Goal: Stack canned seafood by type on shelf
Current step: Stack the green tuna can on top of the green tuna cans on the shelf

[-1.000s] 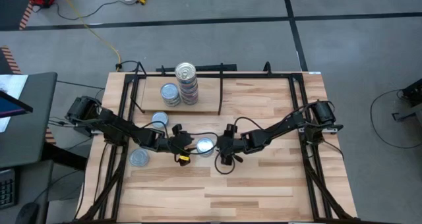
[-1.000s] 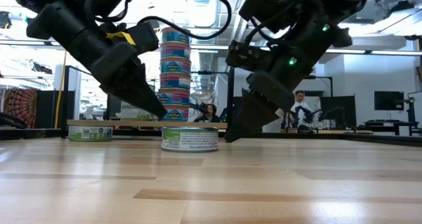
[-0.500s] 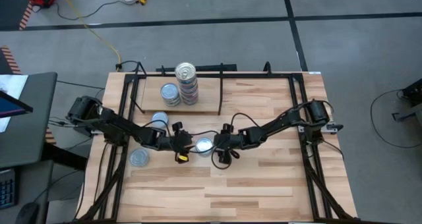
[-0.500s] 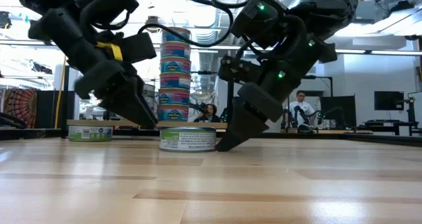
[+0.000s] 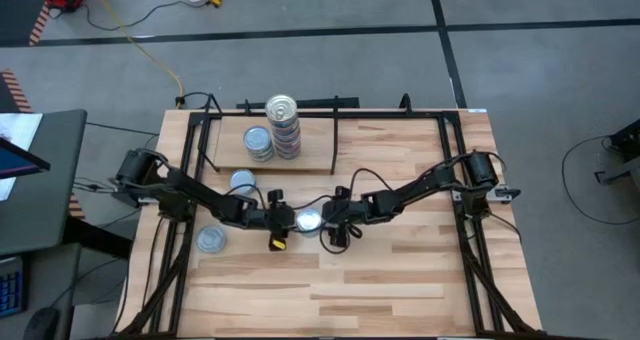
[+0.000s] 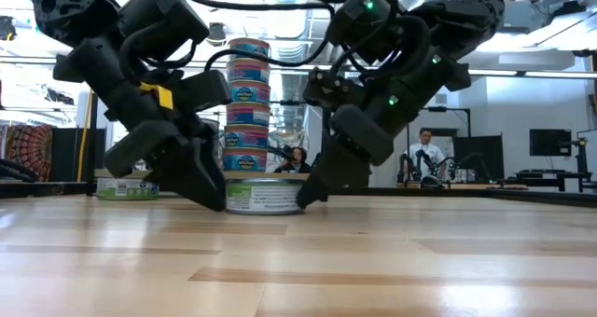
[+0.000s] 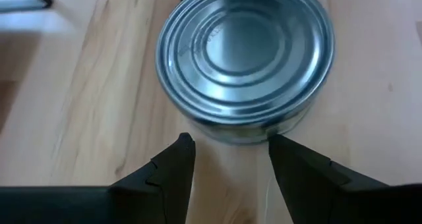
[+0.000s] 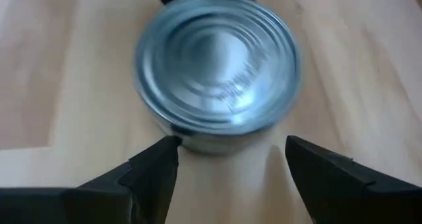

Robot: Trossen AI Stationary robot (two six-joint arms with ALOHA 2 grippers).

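Observation:
A flat round tin (image 5: pixel 308 220) with a bluish-grey top and a green label (image 6: pixel 264 197) stands on its base on the table, between my two grippers. My left gripper (image 5: pixel 290 220) is open at the tin's left side, low on the table (image 6: pixel 216 198). Its fingers are closer together than the tin (image 7: pixel 244 53) is wide. My right gripper (image 5: pixel 325 222) is open at the tin's right side (image 6: pixel 306 194), with the tin (image 8: pixel 217 66) just ahead of its fingers. The shelf (image 5: pixel 310 155) holds a tall stack with a gold top (image 5: pixel 282 108) and a short grey-topped stack (image 5: pixel 258 142). My left gripper slants down from the table's left, and its fingertips (image 7: pixel 186 145) stand at the foot of the tin's side wall (image 7: pixel 231 135). Whether they touch it I cannot tell. My right gripper slants down from the table's right, with its fingertips (image 8: pixel 168 145) at the tin's side wall (image 8: pixel 217 145). Whether they touch it I cannot tell.
Two loose grey-topped tins lie on the table's left part, one (image 5: pixel 241 182) in front of the shelf and one (image 5: pixel 211 240) nearer the front. A black frame rail (image 5: pixel 462 180) runs along each side of the table. Bare wood (image 5: pixel 400 280) lies toward the near edge.
My left gripper has sunk down to the tin's left side. My right gripper has moved toward the table's left and dropped lower, closing in on the tin's right side. Both have stayed open.

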